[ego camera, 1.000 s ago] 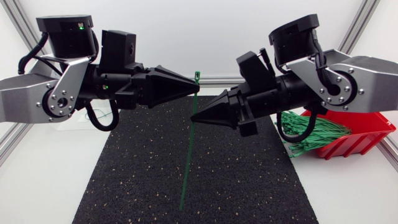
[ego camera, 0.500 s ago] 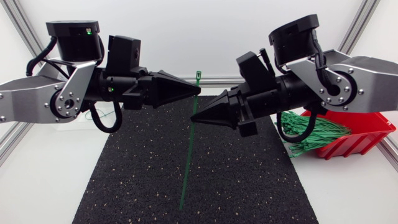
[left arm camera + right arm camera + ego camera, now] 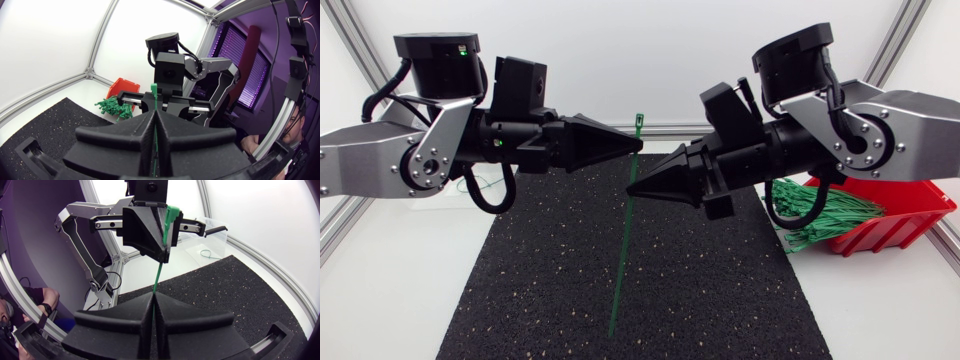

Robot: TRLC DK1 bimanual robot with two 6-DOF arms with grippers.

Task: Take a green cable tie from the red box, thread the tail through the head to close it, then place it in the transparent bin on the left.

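The green cable tie [image 3: 622, 262] hangs nearly upright over the black mat [image 3: 520, 300] on the counter [image 3: 380, 310], pinned at two places. The left claw [image 3: 638, 143] is pressed together on the strap just under the head [image 3: 638, 122], which pokes out above its tips. The right claw [image 3: 630, 188] is pressed together on the strap a little lower. The long tail [image 3: 612, 330] dangles free below both, its end close to the mat.

Threading looks like the step in hand, and not yet begun: the tail points away from the head. To do it well, I judge the left claw should keep the head fixed with its slot facing the other arm. The right claw would need a grip much nearer the tail's end (so little loose strap can flop), then curl the strap up in a smooth loop and feed the tip straight into the slot.

The spare ties lie in the red box [image 3: 910, 215], well apart. The transparent bin [image 3: 223, 239] shows in the head view and the right wrist view, beyond the left arm.
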